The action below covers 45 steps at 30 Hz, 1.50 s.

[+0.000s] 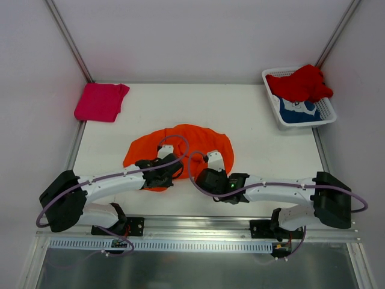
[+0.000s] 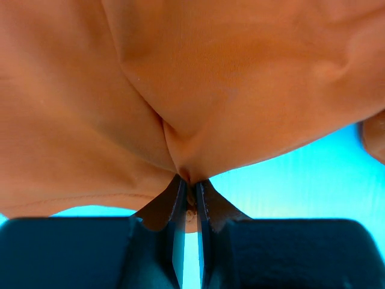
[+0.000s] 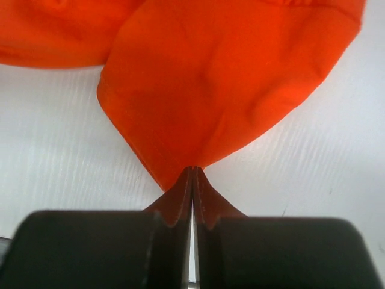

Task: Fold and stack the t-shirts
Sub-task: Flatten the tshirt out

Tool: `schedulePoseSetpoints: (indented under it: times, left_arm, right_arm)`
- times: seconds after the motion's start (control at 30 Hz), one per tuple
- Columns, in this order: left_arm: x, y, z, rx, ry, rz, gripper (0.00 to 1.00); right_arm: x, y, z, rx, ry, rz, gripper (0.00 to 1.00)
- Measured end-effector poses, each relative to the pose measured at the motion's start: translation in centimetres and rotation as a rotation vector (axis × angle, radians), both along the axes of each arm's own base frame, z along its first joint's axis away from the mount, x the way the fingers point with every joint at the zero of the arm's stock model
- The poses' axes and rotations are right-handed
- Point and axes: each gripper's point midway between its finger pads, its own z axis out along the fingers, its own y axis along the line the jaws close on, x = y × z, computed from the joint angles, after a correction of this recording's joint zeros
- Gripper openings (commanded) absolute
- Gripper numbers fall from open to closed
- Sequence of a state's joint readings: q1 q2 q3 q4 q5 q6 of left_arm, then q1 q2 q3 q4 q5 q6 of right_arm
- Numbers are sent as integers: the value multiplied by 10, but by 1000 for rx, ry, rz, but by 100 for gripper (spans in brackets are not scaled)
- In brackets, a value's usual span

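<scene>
The left jaws pinch a fold of the orange t-shirt (image 2: 228, 90), and the right jaws clamp its pointed corner, most likely to lift the near edge for a fold. It's rumpled mid-frame on the worktop (image 1: 258, 108). The pink t-shirt (image 1: 101, 101) lies folded at upper left.

Left end effector (image 2: 191, 182), right end effector (image 3: 192, 171) (clamped)

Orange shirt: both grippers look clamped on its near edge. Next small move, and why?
Probably lift both grippers together, a little, straight up. The left gripper and the right gripper are each shut on a pinch of the orange shirt, which lies bunched on the table. Raising the pinched edge evenly should let the cloth hang out flat before any fold.
</scene>
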<state>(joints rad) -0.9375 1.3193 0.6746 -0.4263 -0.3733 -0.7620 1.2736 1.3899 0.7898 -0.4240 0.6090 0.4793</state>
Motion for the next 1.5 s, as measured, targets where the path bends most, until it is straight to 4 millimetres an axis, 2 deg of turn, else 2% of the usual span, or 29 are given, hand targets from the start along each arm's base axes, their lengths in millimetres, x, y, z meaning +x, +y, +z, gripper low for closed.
schedulePoseSetpoints:
  times: [0.13, 0.23, 0.4, 0.6, 0.77, 0.93, 1.1, 1.2, 1.27, 1.37, 1.5]
  left_arm:
    - [3, 2, 28, -19, -62, -17, 0]
    - [16, -3, 69, -63, -157, -23, 0]
    - [32, -4, 143, -133, -332, -25, 0]
    - [31, 13, 220, -175, -526, -35, 0]
    - [28, 45, 271, -191, -668, 1, 0]
    - [23, 80, 318, -198, -788, 51, 0]
    - [14, 116, 364, -220, -892, 106, 0]
    - [7, 137, 385, -226, -946, 142, 0]
    - [5, 147, 391, -215, -965, 161, 0]
    - [5, 150, 390, -192, -968, 167, 0]
    - [8, 147, 382, -162, -953, 152, 0]
  right_arm:
    - [6, -8, 23, 13, -55, -7, 0]
    - [12, -11, 47, 26, -101, -6, 0]
    - [25, -10, 104, 89, -209, -5, 0]
    - [37, -27, 175, 146, -357, -19, 0]
    - [46, -56, 221, 141, -472, -52, 0]
    - [51, -94, 265, 134, -579, -113, 0]
    - [48, -135, 309, 152, -681, -182, 0]
    - [45, -158, 320, 154, -720, -221, 0]
    - [44, -164, 323, 150, -730, -232, 0]
    - [46, -160, 318, 135, -724, -226, 1]
    - [49, -139, 297, 113, -678, -180, 28]
